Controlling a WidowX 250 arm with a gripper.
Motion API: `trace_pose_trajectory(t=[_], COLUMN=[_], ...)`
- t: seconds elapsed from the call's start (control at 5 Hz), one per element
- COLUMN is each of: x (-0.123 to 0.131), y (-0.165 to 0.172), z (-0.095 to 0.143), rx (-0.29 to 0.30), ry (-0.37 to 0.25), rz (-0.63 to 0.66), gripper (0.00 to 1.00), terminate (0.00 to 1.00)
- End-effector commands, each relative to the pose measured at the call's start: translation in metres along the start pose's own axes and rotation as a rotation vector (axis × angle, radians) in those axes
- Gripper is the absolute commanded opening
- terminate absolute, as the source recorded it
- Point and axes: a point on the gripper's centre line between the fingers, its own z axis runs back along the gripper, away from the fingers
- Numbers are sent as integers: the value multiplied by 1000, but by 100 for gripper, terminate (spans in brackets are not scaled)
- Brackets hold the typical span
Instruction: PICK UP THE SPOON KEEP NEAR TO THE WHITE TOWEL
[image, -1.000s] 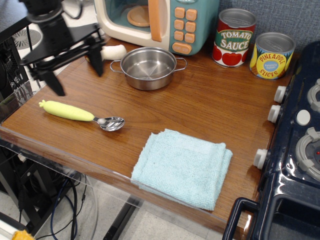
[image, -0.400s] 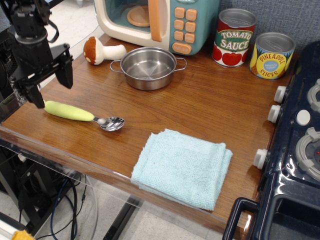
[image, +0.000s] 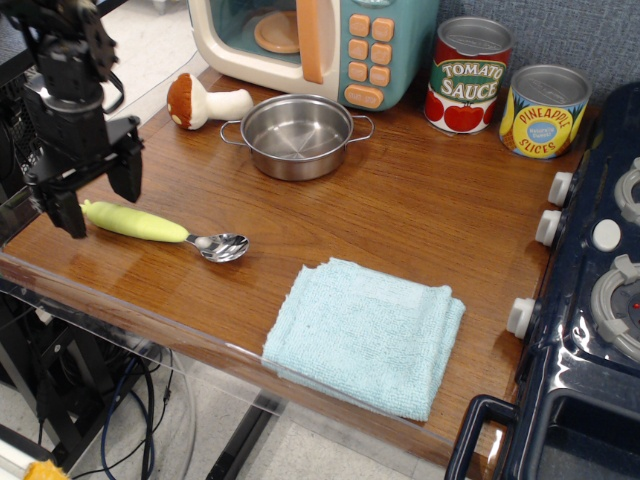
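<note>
wall: grey-blue fabric panel | table: brown wood, clear plastic front edge | floor: pale, black cables | light: even

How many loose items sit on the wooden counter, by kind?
Printed food cans: 2 (red tomato sauce can, yellow pineapple slices can)
Small steel two-handled pot: 1
Metal spoon with yellow-green handle: 1
Pale blue folded terry towel: 1
Brown-capped toy mushroom: 1
Teal toy microwave: 1
Total: 7

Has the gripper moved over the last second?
Yes. The gripper has moved left and down, away from the pot, and now straddles the spoon handle's end.
</note>
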Motion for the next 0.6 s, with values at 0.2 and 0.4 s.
trace_pose_trajectory(t=[0.2, 0.4], x=[-21, -25], y=[7, 7], z=[2, 10], rx=[-32, -59], ry=[55, 63], rz=[34, 41], gripper=[0, 0], terminate=[0, 0])
